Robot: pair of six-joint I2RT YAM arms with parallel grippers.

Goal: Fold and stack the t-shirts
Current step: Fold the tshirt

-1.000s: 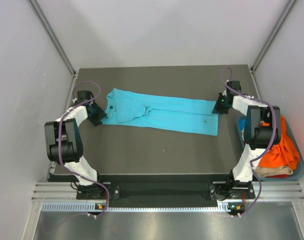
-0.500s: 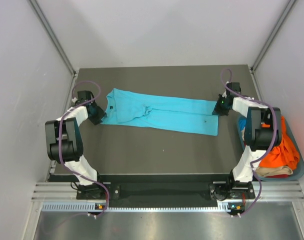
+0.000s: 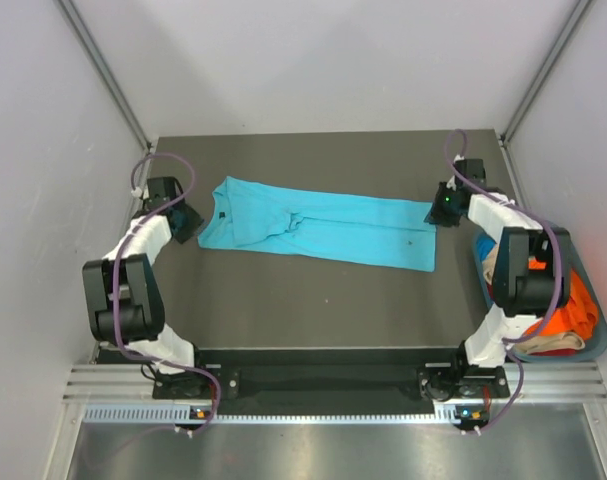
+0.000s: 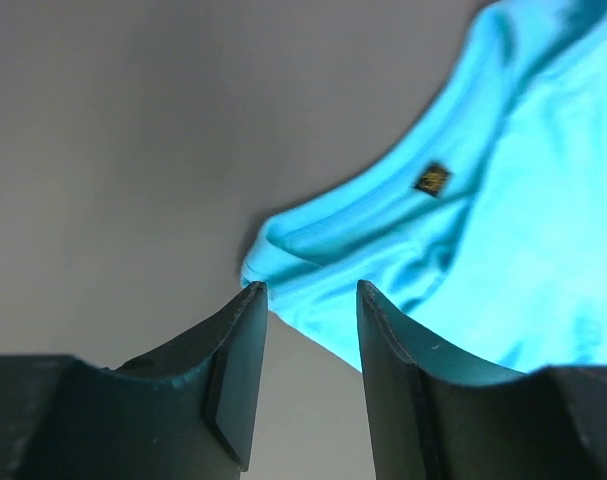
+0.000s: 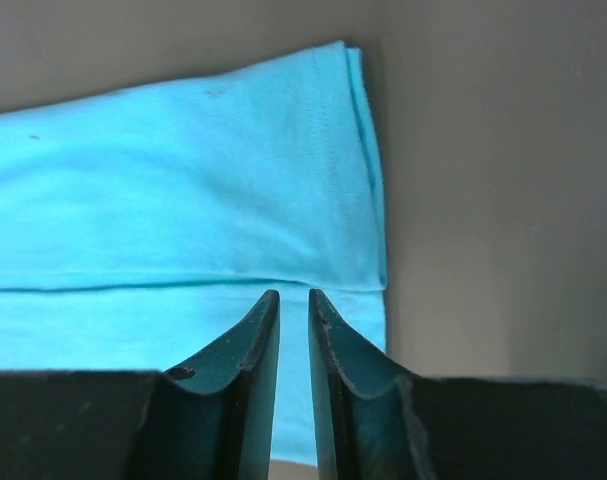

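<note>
Shows a turquoise shirt (image 3: 323, 228) lying as a long folded strip across the far part of the table (image 3: 313, 300), collar end to the left. Places the left gripper (image 4: 308, 290) just short of that collar end, jaws half apart and empty. Places the right gripper (image 5: 293, 295) at the hem end, jaws parted only a slit, with nothing visibly clamped.

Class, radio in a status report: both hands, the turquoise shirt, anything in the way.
Left hand open, beside collar end of shirt. Right hand barely open at its hem end. It lies long and flat; nothing on it.
</note>
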